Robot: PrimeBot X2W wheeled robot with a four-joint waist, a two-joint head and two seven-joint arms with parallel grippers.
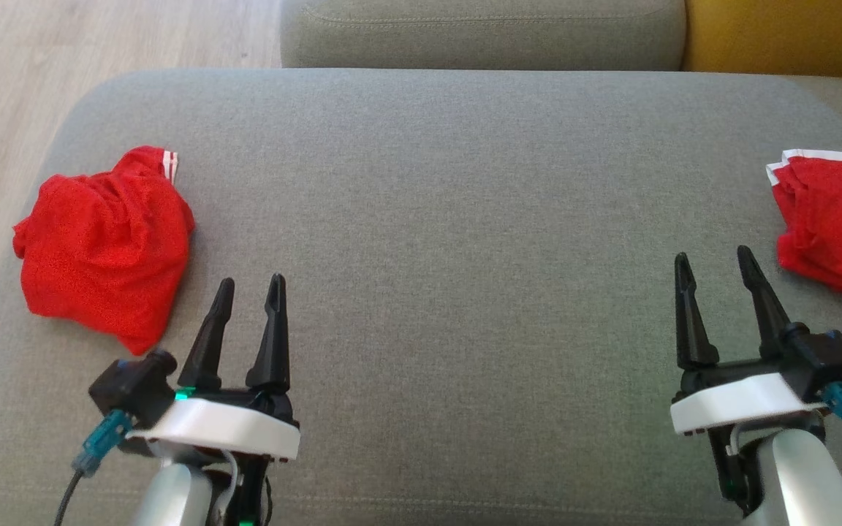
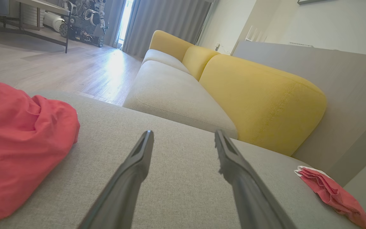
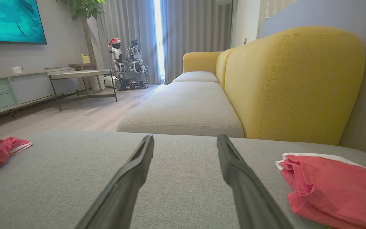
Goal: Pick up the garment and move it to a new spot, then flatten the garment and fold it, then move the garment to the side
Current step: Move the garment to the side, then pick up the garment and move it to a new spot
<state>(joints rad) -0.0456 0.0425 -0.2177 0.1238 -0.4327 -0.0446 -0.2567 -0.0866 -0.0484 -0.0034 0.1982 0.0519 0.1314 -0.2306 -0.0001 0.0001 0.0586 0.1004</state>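
A crumpled red garment (image 1: 103,245) with white stripes at one hem lies at the left end of the grey cushion (image 1: 435,219); the left wrist view has it as a red heap (image 2: 17,143) left of the fingers. My left gripper (image 1: 249,286) hovers open just right of it, holding nothing. A second red garment (image 1: 834,223), folded, with a white edge, lies at the cushion's right edge; the right wrist view has it at the lower right (image 3: 332,184). My right gripper (image 1: 713,259) stands open left of it, empty.
Behind the cushion runs a grey sofa seat (image 3: 186,111) with yellow backrests (image 3: 291,82). Wooden floor (image 1: 4,95) lies off the cushion's left edge. A table (image 3: 81,76) and parked robots (image 3: 125,66) stand far back in the room.
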